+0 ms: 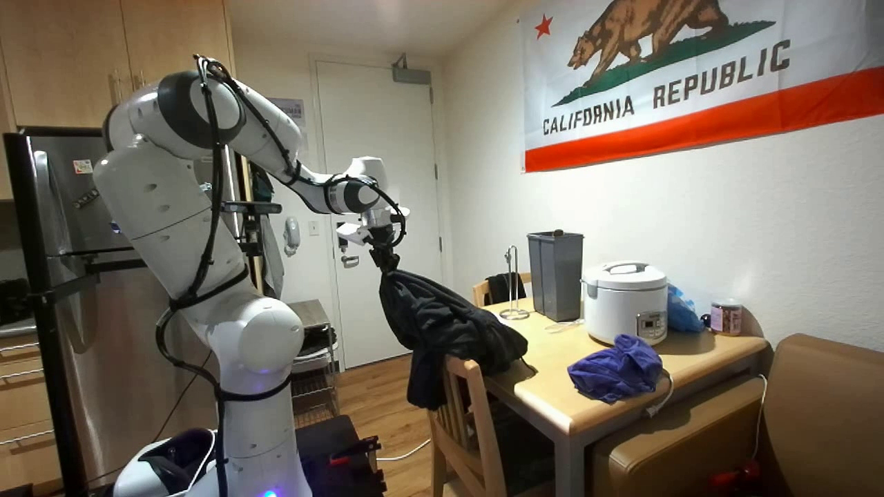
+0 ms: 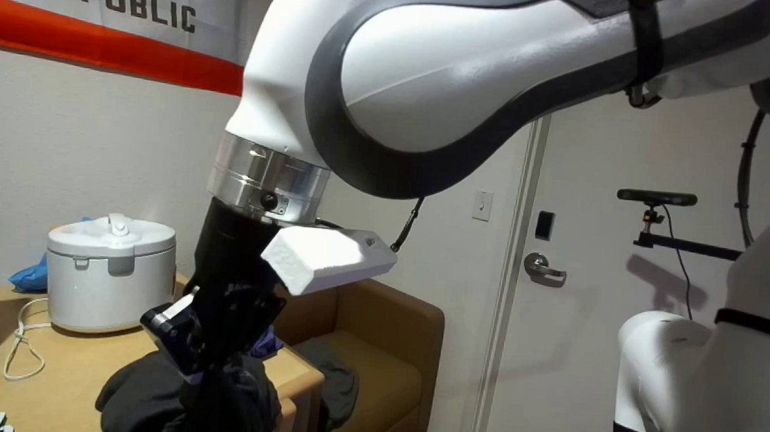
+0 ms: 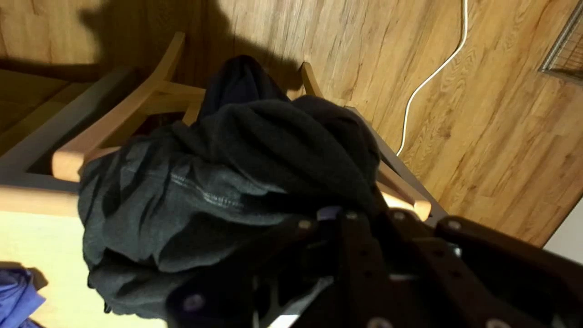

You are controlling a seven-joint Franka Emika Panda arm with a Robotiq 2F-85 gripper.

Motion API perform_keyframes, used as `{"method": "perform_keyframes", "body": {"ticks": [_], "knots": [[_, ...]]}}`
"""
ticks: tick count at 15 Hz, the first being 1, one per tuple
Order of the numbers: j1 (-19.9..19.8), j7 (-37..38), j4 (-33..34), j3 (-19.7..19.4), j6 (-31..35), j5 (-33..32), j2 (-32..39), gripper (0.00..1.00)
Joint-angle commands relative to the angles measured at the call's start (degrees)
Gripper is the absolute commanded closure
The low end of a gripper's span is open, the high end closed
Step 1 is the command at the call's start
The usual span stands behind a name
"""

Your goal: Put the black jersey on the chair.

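- The gripper (image 1: 385, 261) is clamped on the black jersey (image 1: 456, 321), pinching its gathered upper end.
- The jersey hangs across the back of the chair (image 1: 485, 421) and out over the table (image 1: 552, 362).
- A purple cloth (image 1: 615, 371) lies on the table.

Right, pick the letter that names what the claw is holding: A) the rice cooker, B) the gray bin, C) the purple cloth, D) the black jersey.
D: in an exterior view the claw is closed on the bunched-up top of the black jersey, whose cloth hangs from there down across the back of the wooden chair.
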Motion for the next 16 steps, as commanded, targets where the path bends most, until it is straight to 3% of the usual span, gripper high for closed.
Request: {"method": "perform_keyframes", "body": {"ticks": [1,2,5,12,16], "knots": [[1.30,-2.44,-2.06,-1.11,-1.58,3.10,-2.15,0.98],[1.44,-2.80,-2.27,-1.21,-1.59,3.54,-2.10,0.69],[1.55,-4.44,-2.50,-1.51,-2.39,4.58,-2.10,0.54],[0.01,-4.50,-2.81,-1.79,-2.33,2.65,-3.56,0.00],[-3.75,-4.37,-1.21,-1.81,4.13,-4.54,-4.06,0.00]]}}
